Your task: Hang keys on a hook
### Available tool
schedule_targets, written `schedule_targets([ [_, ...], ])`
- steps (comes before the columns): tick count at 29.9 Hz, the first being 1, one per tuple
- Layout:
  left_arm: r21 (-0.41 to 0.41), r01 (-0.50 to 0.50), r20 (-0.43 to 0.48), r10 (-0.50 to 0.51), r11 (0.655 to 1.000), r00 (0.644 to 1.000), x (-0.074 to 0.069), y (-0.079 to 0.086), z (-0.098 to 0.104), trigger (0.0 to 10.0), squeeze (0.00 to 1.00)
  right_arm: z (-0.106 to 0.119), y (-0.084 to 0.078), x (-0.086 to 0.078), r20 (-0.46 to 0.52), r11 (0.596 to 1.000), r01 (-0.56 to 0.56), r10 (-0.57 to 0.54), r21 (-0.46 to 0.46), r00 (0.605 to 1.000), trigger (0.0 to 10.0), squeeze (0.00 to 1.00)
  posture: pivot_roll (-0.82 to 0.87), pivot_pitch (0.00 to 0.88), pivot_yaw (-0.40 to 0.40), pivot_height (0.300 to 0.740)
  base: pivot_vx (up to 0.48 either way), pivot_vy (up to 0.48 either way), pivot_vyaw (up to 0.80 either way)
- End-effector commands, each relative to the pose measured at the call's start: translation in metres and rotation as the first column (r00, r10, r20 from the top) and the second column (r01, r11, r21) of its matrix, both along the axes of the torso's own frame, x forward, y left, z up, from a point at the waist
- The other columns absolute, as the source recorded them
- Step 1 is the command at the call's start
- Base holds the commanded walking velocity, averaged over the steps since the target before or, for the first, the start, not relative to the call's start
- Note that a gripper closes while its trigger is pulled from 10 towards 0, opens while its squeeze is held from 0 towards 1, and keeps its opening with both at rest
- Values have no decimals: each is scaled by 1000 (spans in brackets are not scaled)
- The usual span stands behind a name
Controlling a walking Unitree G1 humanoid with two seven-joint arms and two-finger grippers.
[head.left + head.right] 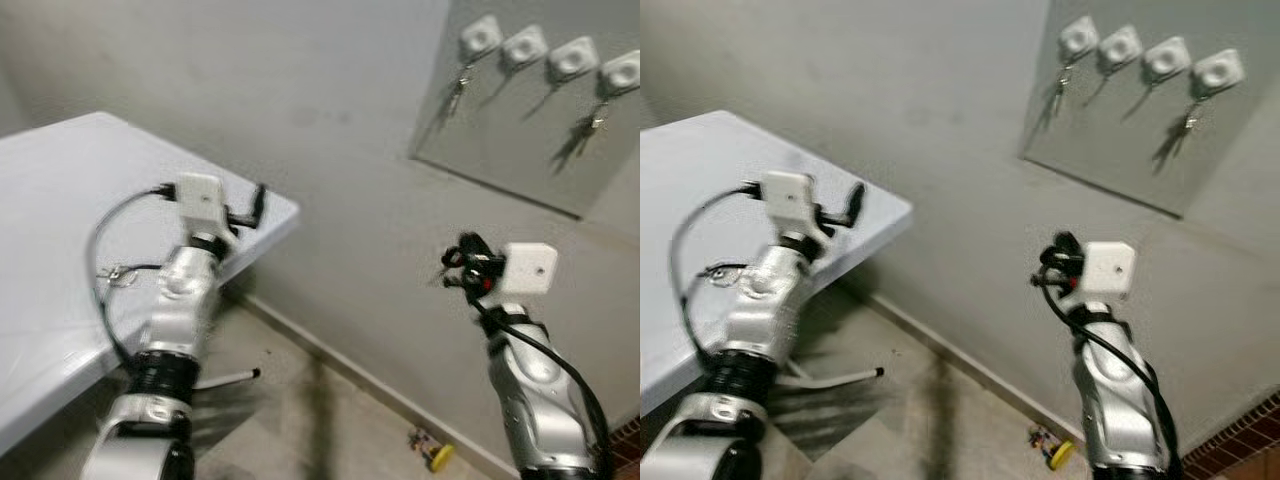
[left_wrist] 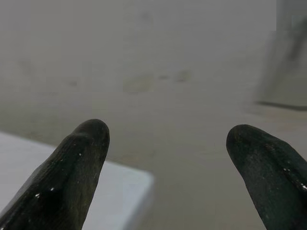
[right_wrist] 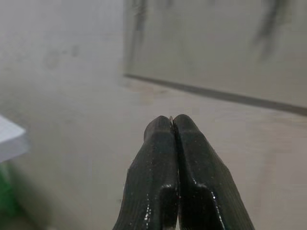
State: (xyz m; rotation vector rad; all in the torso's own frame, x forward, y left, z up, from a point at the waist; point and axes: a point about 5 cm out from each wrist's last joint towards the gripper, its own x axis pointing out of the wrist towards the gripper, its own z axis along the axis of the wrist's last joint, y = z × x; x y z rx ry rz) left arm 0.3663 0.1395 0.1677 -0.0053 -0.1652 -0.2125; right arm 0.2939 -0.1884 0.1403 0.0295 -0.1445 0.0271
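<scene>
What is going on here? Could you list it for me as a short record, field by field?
Setting: grey wall, white table at the robot's left
Hook board: grey panel on the wall with four white hooks
Keys already hung: on the first hook and the last hook
Left gripper: open, raised over the table corner
Right gripper: fingers pressed together, a thin sliver at the tips; pointing at the wall below the board
Floor: small yellow object by the wall

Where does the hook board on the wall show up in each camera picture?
Left eye view: hook board upper right, on the wall.
Right eye view: hook board upper right, nearer the middle.
Left wrist view: hook board blurred, at the picture's edge.
Right wrist view: hook board wide across the wall ahead.
Shared landmark: the white table corner.
</scene>
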Motion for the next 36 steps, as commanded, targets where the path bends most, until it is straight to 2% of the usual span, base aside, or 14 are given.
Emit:
schedule_targets([
  [1, -6, 0, -5, 0, 1000, 1000, 1, 3, 2, 10000, 0, 7, 3, 0, 22, 1000, -10, 10, -4, 1000, 10000, 0, -55, 0, -39, 711, 0, 0, -725],
  [9, -42, 16, -17, -16, 999, 1000, -1, -1, 1, 10000, 0, 9, 6, 0, 28, 1000, -25, 25, 8, 999, 10000, 0, -51, 0, -48, 711, 0, 0, -167],
  [15, -107, 18, -73, -26, 994, 997, 0, 1, -4, 10000, 0, 8, 8, 0, 17, 1000, -31, 31, 2, 999, 10000, 0, -51, 0, -48, 711, 0, 0, 0],
  [20, -119, 13, -95, -24, 993, 995, 1, 2, -4, 10000, 0, 9, 7, -2, 14, 1000, -29, 29, -8, 999, 10000, 0, -58, 0, -49, 711, 0, 244, 0],
  [24, -111, 11, -96, -22, 994, 995, 2, 2, -4, 10000, 0, 8, 7, -3, 12, 1000, -22, 22, -11, 1000, 10000, 0, -64, 0, -45, 711, 0, 300, 0],
  [31, -82, 21, -65, -26, 996, 998, -3, -3, -3, 10000, 0, 7, 4, -9, 2, 1000, 0, 0, -15, 1000, 10000, 0, -79, 6, -41, 711, 0, 0, 0],
  [36, -10, 121, -80, -122, 993, 989, -12, -17, -14, 10000, 0, 11, -2, -14, 40, 1000, 31, -31, 1, 999, 10000, 0, -85, 22, -30, 711, 0, 0, 0],
])
